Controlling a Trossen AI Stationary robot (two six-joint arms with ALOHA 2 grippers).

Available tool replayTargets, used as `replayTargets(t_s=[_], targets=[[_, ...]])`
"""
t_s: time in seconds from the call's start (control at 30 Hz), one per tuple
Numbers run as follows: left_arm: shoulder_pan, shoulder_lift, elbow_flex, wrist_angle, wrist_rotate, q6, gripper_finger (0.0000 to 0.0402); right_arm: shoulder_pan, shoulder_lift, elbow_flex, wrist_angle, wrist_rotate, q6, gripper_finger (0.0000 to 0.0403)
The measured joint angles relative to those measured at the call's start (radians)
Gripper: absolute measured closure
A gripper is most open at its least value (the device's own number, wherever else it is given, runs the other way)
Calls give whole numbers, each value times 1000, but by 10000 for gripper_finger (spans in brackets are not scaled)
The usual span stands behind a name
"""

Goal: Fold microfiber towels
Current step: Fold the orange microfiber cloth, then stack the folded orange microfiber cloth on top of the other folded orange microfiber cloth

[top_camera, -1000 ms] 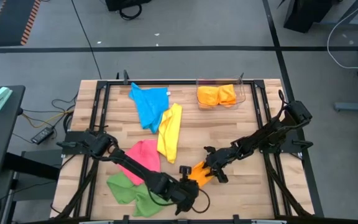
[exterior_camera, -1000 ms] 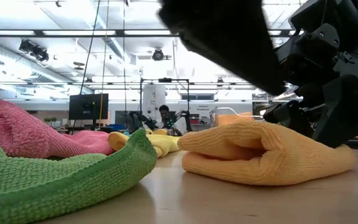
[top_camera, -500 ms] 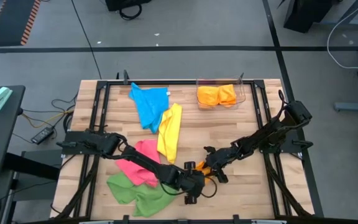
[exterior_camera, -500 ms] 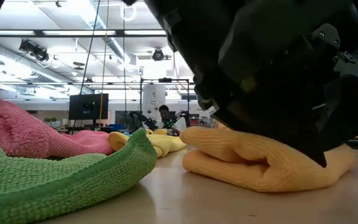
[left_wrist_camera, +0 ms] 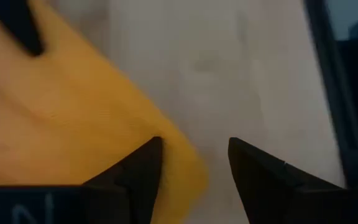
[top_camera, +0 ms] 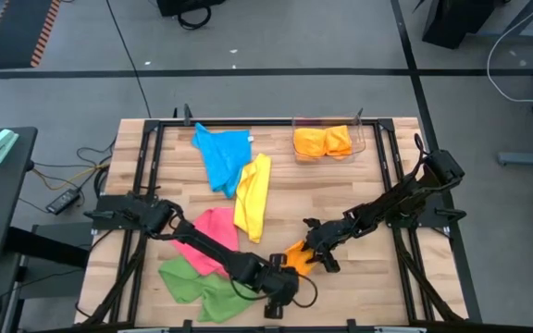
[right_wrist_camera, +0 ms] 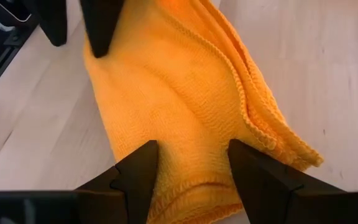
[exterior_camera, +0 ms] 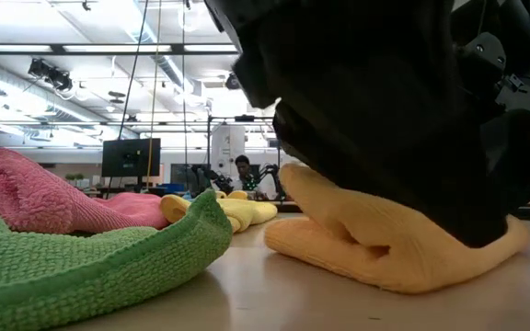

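An orange towel (top_camera: 296, 257) (exterior_camera: 375, 248) lies folded in several layers on the table near the front middle. My left gripper (top_camera: 290, 271) (left_wrist_camera: 194, 162) is open at the towel's front corner. My right gripper (top_camera: 305, 252) (right_wrist_camera: 193, 165) is open at the towel's other end, with cloth filling the gap between its fingers. In the low view a dark gripper body lies on top of the towel and hides its upper side. The pink (top_camera: 209, 239), green (top_camera: 192, 285), yellow (top_camera: 253, 196) and blue (top_camera: 222, 155) towels lie crumpled on the table's left half. My left gripper has one finger (left_wrist_camera: 138, 171) on the towel's corner edge (left_wrist_camera: 173, 146), coming down at a slant from the left. The other finger stands over bare wood. The towel lies on the table. My right gripper straddles the towel's end (right_wrist_camera: 191, 143) with a finger at either side, slanting down from the right. The cloth between them lies ungathered on the table. Whether the fingers squeeze it, I cannot tell.
A clear bin (top_camera: 364, 139) at the far right holds folded orange cloths (top_camera: 324, 141). Dark frame rails (top_camera: 391, 166) run along the table's sides. Bare wood (top_camera: 359, 287) lies right of the orange towel, toward the front.
My left gripper has come toward the table's front and down onto the orange towel. In the low view its dark body now covers the towel's top. The towel's upper fold is pressed down on the right and its left end stands up higher.
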State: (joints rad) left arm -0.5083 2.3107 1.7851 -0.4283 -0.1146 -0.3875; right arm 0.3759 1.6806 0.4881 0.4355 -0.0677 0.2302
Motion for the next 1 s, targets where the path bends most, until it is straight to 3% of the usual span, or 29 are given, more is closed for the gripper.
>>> replayTargets(t_s=[0.37, 0.53, 0.73, 0.93, 1.0], targets=[[-32, -20, -2, -103, 196, -40, 224, 0, 0, 0, -2, 0, 3, 194], [-41, -81, 3, -101, 182, 29, 239, 0, 0, -1, -2, 0, 1, 194], [-50, -101, 2, -203, -12, 282, 246, -1, 0, -2, 3, 0, -3, 194], [-109, -101, 1, -268, -327, 670, 211, -1, 0, -2, 14, 4, 33, 194], [-121, -97, 1, -264, -384, 758, 197, 0, 0, -2, 21, 16, 33, 194]])
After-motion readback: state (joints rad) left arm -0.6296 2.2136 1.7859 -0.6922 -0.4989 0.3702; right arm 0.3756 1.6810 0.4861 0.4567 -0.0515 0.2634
